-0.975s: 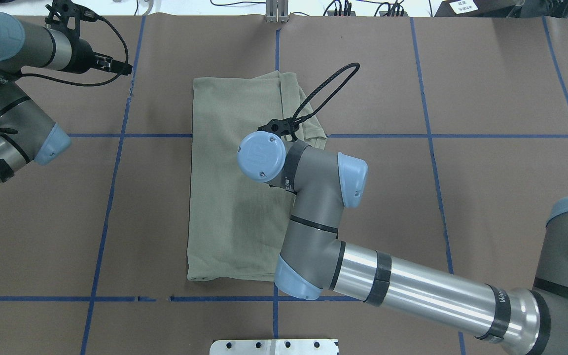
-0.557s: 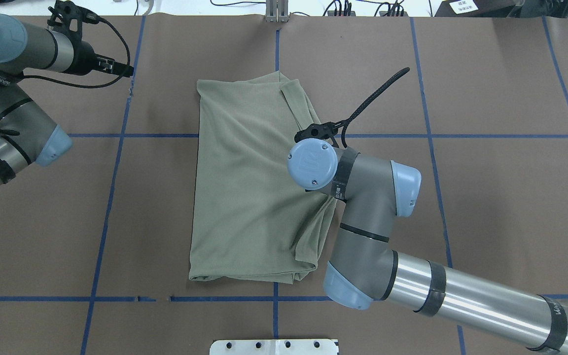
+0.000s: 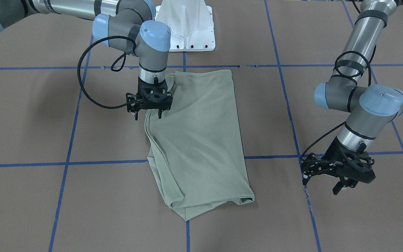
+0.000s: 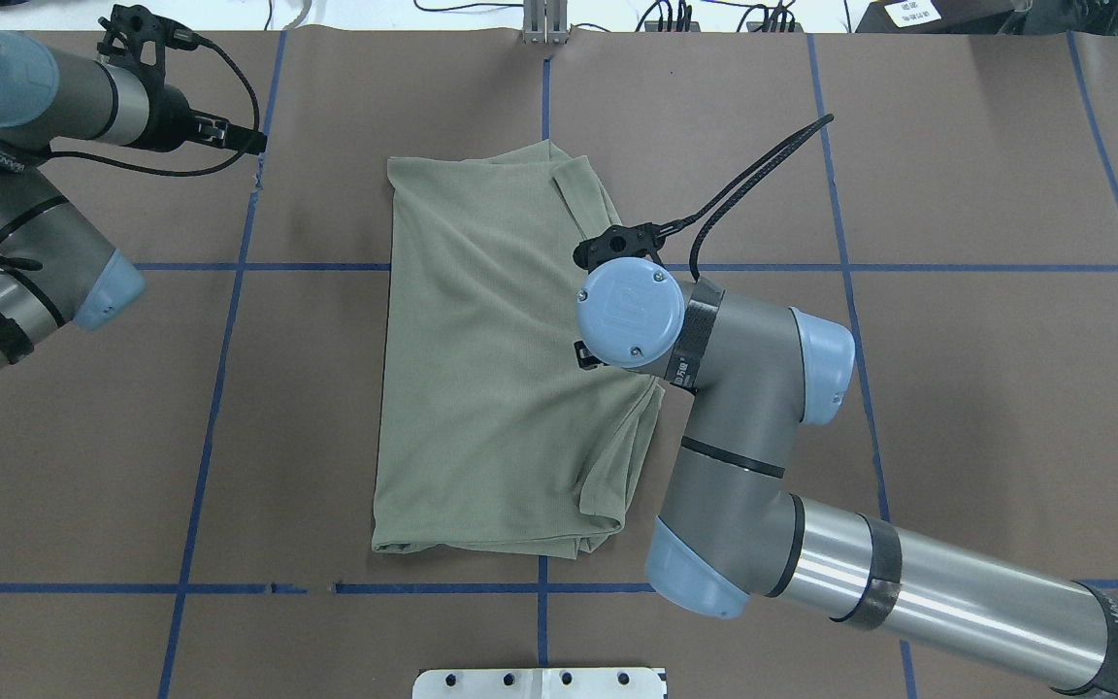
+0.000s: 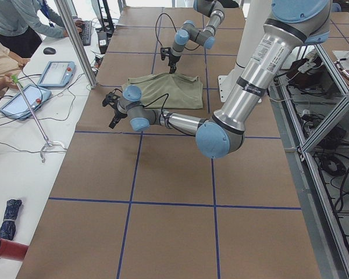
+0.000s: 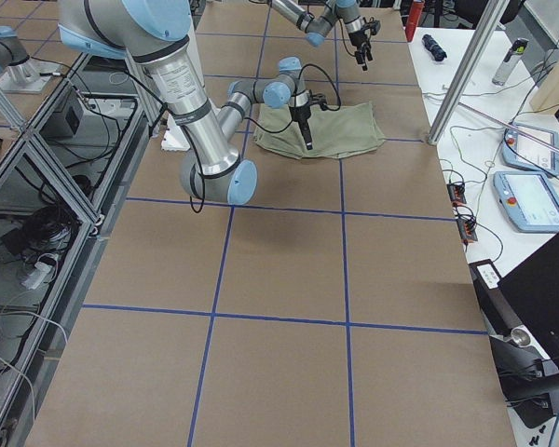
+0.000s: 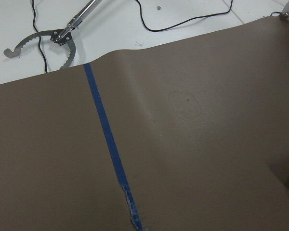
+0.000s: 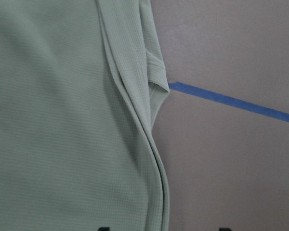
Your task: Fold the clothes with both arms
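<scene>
The sage-green shirt (image 4: 481, 369) lies folded into a long rectangle at the table's middle, and also shows in the front view (image 3: 201, 140). No logo or neck tag shows. My right gripper (image 3: 148, 117) is open and points down at the shirt's right edge, one finger on each side of the layered hem. The right wrist view shows that edge (image 8: 154, 144) with nothing held. In the overhead view the wrist hides this gripper. My left gripper (image 3: 327, 182) is open and empty, low over bare table to the shirt's far left (image 4: 239, 136).
Blue tape lines (image 4: 229, 291) grid the brown table cover. The white pedestal base (image 3: 187, 28) stands at the robot's side. A metal grabber tool (image 7: 38, 43) lies beyond the table's far edge. Operators and tablets (image 5: 55, 72) are at the side bench.
My right gripper has moved a little right and up, and has opened at the shirt's right edge. The shirt's right side has spread out rightward with it. The left arm has barely moved.
</scene>
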`<act>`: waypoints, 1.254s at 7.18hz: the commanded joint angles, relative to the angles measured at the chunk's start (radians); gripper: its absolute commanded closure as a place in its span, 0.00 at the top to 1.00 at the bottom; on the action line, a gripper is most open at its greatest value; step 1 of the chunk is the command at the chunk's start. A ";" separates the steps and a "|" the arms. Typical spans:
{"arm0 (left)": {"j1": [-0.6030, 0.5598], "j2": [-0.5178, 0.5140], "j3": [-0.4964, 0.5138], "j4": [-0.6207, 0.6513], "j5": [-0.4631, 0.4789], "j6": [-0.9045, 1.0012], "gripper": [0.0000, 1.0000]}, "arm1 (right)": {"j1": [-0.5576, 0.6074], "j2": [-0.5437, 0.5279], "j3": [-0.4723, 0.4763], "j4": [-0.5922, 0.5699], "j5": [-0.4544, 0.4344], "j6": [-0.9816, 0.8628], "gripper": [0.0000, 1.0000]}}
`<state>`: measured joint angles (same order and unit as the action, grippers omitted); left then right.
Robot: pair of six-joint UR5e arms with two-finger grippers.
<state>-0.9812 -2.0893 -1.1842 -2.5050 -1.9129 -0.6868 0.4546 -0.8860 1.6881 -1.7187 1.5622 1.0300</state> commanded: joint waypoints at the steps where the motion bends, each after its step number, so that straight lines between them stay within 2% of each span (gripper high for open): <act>1: -0.001 0.000 0.000 0.000 0.000 0.000 1.00 | -0.084 0.001 0.061 0.005 0.010 0.171 1.00; 2: 0.001 0.002 0.000 0.000 0.000 0.001 1.00 | -0.143 0.005 0.059 0.004 -0.034 0.285 1.00; 3: -0.001 0.002 0.000 0.000 0.000 0.001 1.00 | -0.195 0.004 0.052 -0.005 -0.083 0.324 1.00; 4: 0.001 0.002 0.000 0.000 0.000 0.001 1.00 | -0.212 -0.007 0.051 -0.010 -0.096 0.323 0.97; 5: -0.001 0.002 0.000 0.000 0.000 0.000 1.00 | -0.217 -0.010 0.045 -0.045 -0.103 0.315 0.89; 7: -0.001 0.006 0.000 0.000 0.000 0.001 1.00 | -0.217 -0.007 0.047 -0.091 -0.100 0.289 0.57; 8: 0.001 0.006 -0.002 0.000 0.000 0.001 1.00 | -0.217 -0.002 0.051 -0.119 -0.099 0.247 0.36; 9: -0.001 0.006 -0.002 0.000 0.000 0.001 1.00 | -0.215 -0.005 0.058 -0.149 -0.099 0.243 0.10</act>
<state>-0.9812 -2.0838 -1.1851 -2.5050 -1.9129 -0.6859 0.2386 -0.8903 1.7392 -1.8321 1.4628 1.2927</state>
